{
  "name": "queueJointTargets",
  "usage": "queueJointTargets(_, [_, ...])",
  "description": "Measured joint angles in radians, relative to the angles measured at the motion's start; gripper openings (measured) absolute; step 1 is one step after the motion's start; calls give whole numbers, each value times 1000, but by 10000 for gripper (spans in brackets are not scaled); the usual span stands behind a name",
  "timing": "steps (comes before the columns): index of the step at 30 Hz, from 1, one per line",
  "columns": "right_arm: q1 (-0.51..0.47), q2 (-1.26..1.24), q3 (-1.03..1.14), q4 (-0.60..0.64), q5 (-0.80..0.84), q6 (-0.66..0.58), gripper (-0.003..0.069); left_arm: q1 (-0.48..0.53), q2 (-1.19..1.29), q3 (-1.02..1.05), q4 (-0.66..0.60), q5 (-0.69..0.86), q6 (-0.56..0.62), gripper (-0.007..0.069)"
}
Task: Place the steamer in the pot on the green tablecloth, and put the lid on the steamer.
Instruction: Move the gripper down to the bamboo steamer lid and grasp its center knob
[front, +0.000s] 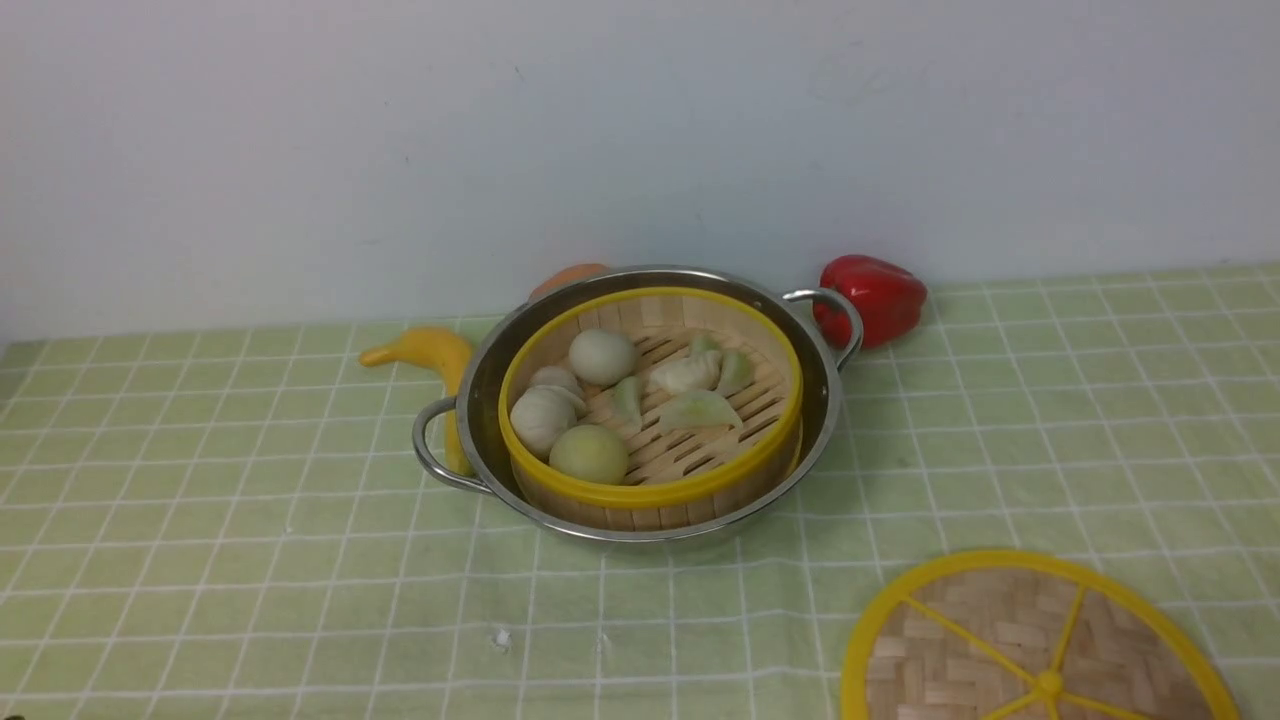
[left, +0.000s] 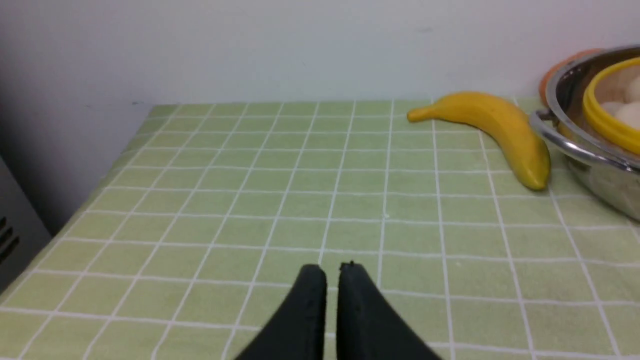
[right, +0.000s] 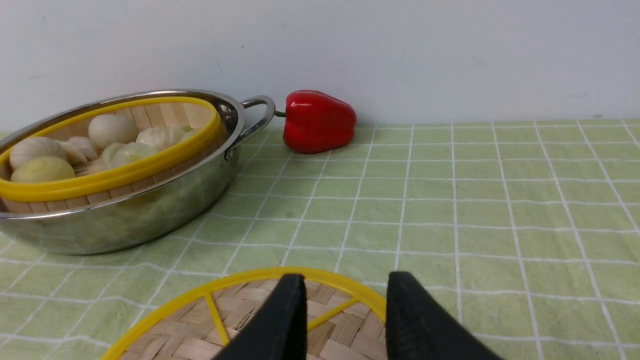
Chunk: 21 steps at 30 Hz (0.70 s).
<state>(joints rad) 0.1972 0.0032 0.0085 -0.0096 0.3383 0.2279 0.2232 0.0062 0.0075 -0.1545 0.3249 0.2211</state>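
The steamer (front: 650, 492), a bamboo basket with a yellow rim, sits inside the shiny pot (front: 480, 380) on the green tablecloth (front: 250, 520), uncovered, with buns and dumplings in it. The lid (front: 1000, 640), a woven disc with yellow spokes, lies flat on the cloth at the near right, partly cut off by the picture's edge. Neither gripper shows in the front view. My right gripper (right: 346, 277) is open well above the table, nearer me than the lid's (right: 240, 320) far rim, with nothing between its fingers. My left gripper (left: 331, 272) hangs over bare cloth left of the pot, fingers almost together, holding nothing.
A banana (front: 430, 350) lies against the pot's left handle. A red bell pepper (front: 875, 295) rests by the right handle, near the wall. Something orange (front: 570, 278) peeks out behind the pot. The cloth's left edge (left: 100, 185) drops off beside a grey wall.
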Motion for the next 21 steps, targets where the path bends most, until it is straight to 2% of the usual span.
queueJointTargets(21, [0,0,0,0,-1,0,244,0,-5,0,4,14,0,75])
